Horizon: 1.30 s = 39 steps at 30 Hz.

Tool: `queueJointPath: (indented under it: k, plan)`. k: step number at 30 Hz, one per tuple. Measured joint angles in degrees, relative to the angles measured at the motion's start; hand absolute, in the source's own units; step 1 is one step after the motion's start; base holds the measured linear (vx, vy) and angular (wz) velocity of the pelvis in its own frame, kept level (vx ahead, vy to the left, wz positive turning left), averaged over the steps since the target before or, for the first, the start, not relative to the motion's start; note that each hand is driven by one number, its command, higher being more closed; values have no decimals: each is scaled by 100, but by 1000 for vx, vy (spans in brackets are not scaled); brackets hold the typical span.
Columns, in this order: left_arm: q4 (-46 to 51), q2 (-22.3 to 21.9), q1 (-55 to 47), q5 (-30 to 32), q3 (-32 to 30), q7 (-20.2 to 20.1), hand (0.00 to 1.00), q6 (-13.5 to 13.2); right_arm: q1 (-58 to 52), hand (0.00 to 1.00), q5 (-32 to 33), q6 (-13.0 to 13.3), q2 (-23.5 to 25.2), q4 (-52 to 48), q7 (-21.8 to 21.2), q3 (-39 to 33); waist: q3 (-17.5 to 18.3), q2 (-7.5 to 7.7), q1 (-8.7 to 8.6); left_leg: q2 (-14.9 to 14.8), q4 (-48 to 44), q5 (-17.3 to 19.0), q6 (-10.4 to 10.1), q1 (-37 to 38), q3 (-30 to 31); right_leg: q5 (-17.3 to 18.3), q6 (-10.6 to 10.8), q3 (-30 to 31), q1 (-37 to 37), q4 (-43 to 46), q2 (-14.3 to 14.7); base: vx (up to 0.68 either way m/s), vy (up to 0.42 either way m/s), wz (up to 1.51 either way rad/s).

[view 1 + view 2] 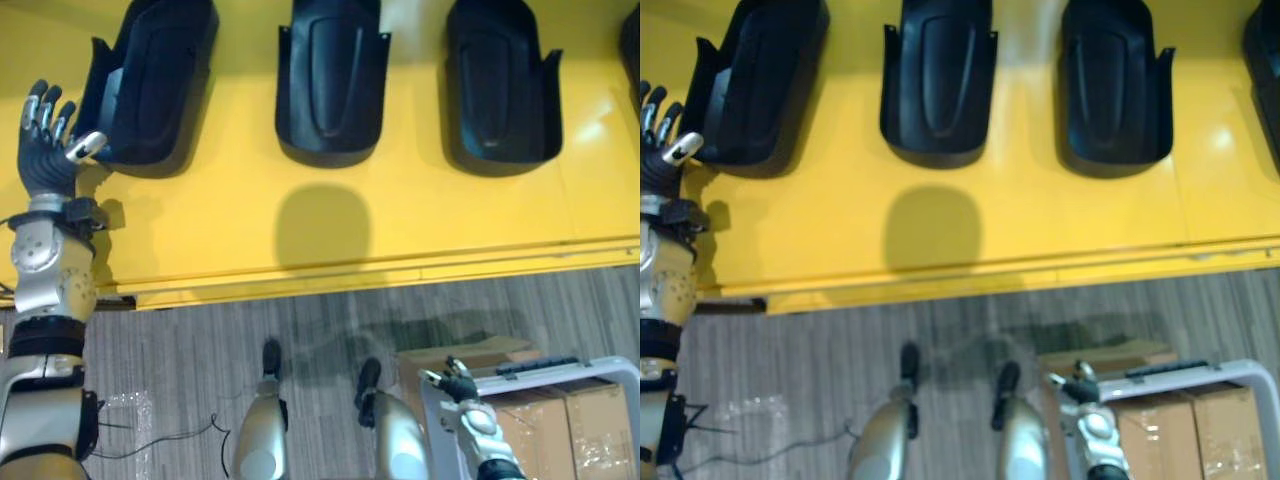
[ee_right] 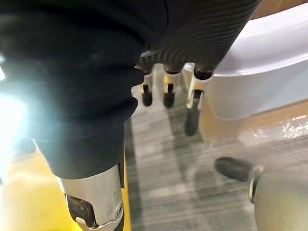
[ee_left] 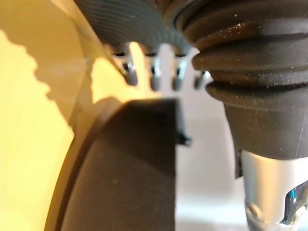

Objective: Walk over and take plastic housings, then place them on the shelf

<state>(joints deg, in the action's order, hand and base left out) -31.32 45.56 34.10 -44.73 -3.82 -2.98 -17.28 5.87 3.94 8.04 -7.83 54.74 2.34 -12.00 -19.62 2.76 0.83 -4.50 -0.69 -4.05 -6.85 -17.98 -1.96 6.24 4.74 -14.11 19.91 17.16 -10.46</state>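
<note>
Black housing (image 1: 150,75) beside raised left hand (image 1: 45,160), fingers (image 1: 38,108) spread, right hand (image 1: 462,388) low, fingers (image 2: 168,92) relaxed

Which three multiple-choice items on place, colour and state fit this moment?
1. The right hand is: A on the middle housing; B low, beside the cardboard boxes; C gripping a housing.
2. The plastic housings are: A white; B red; C black.
3. The left hand is: A open, fingers straight; B curled round a housing; C a fist.
B: it hangs by the boxes. C: they show black on the yellow surface. A: its fingers stand straight beside the leftmost housing.
</note>
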Motion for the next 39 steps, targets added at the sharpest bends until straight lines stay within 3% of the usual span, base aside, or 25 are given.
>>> queueJointPath:
  k: [29, 39]
  plan:
    - [319, -136, -115, -38, 328, -57, 0, -114, 162, 0, 1, -103, 33, 332, -49, 102, 24, 39, -139, 73, 15, -57, 83, -2, -9, -125, 68, 18, -32, -99, -54, 0, 0, 0]
    - [342, -130, 87, -41, 689, -62, 0, -115, 168, 0, 1, -111, 73, 449, -104, 133, 84, 126, -144, 118, 20, -67, 96, -14, -17, -142, 90, 28, -16, -107, -96, 0, 0, 0]
